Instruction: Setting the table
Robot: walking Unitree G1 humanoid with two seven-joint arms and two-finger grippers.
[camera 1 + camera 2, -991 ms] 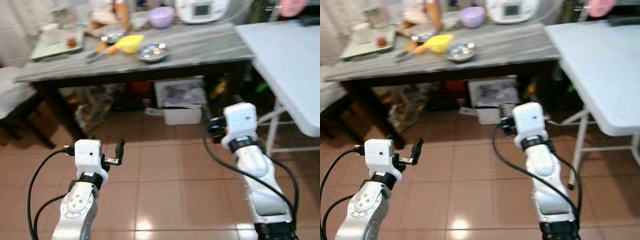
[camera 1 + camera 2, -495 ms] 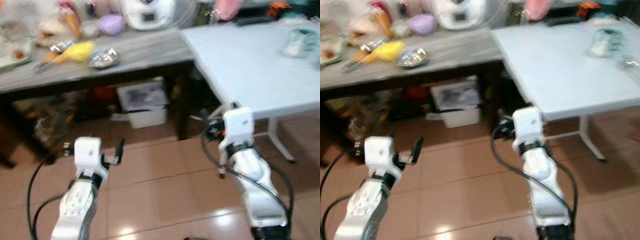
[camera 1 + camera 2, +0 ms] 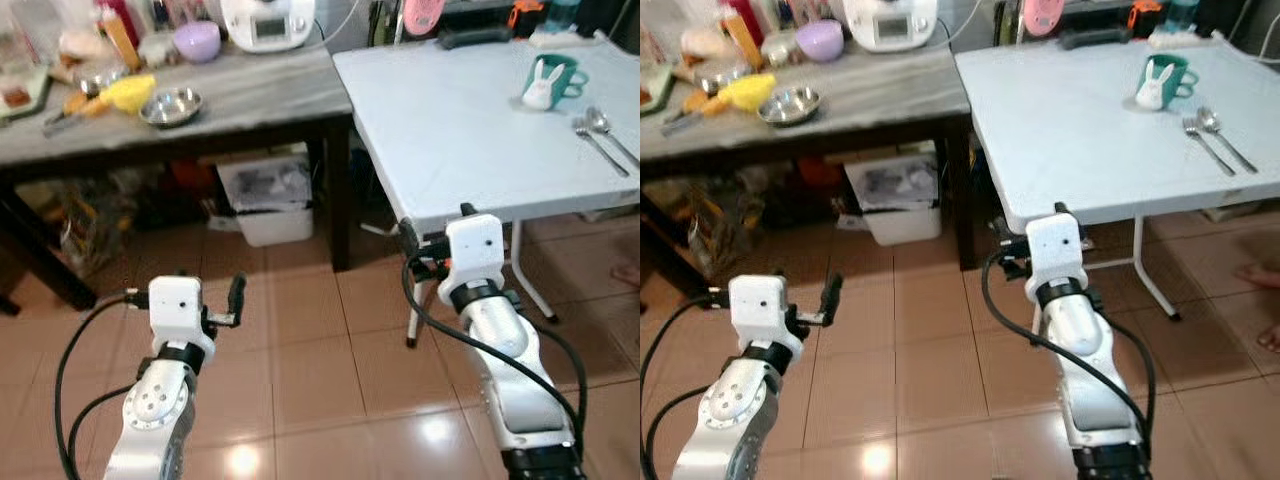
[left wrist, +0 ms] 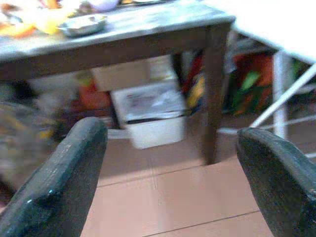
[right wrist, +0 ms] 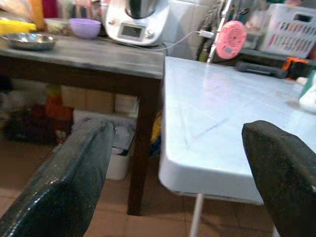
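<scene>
The silver fork and spoon [image 3: 598, 135] lie side by side near the far right edge of the pale folding table [image 3: 470, 130], long axes running away from me, just to the right of the green mug with a white rabbit [image 3: 546, 82]. My right gripper [image 5: 173, 163], spread and empty, is nearer; my left gripper [image 4: 168, 173] is likewise spread. No legible writing.

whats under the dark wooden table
Under the dark wooden table sit a white plastic bin and a clear bag of clutter. Things behind them are shadowed and unclear.
</scene>
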